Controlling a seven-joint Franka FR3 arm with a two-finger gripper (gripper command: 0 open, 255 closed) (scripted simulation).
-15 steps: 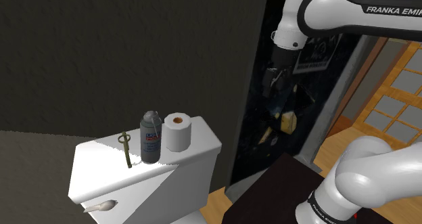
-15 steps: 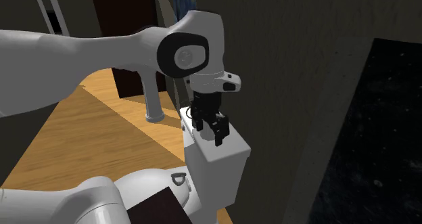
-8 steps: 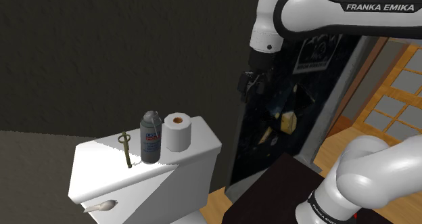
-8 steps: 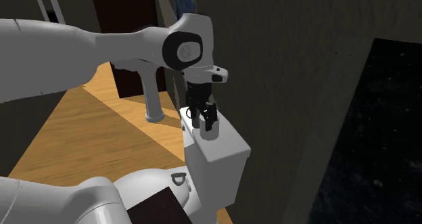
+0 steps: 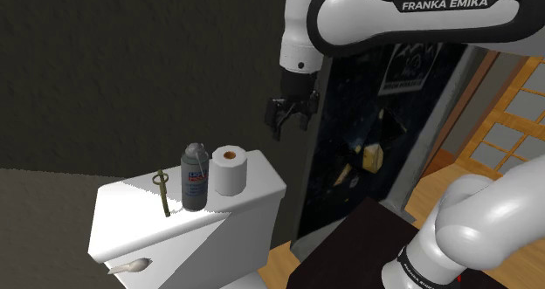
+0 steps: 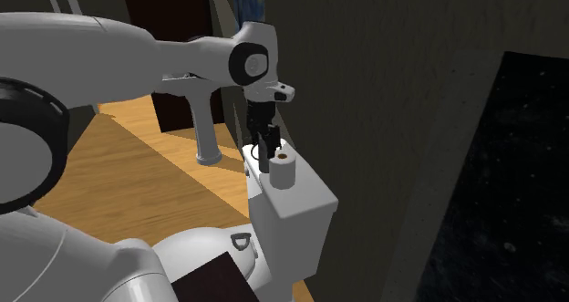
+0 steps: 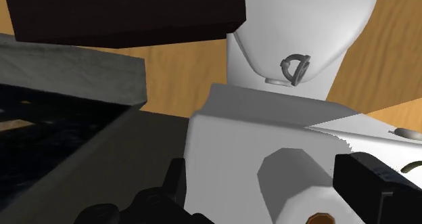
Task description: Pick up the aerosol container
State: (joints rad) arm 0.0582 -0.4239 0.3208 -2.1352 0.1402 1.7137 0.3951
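Aerosol can (image 5: pixel 194 178) is standing upright on the toilet tank lid (image 5: pixel 262 187), just beside the paper roll (image 5: pixel 231 171). The hand (image 5: pixel 289 124) is hovering released, its 2 fingers apart, above and past that roll. Coming down from here is risking knocking the roll into the can.

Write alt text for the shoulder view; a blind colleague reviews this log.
The open black gripper hangs above a white toilet tank, off toward the view's right. On its lid a grey spray can stands between a toilet roll and a thin olive tool.
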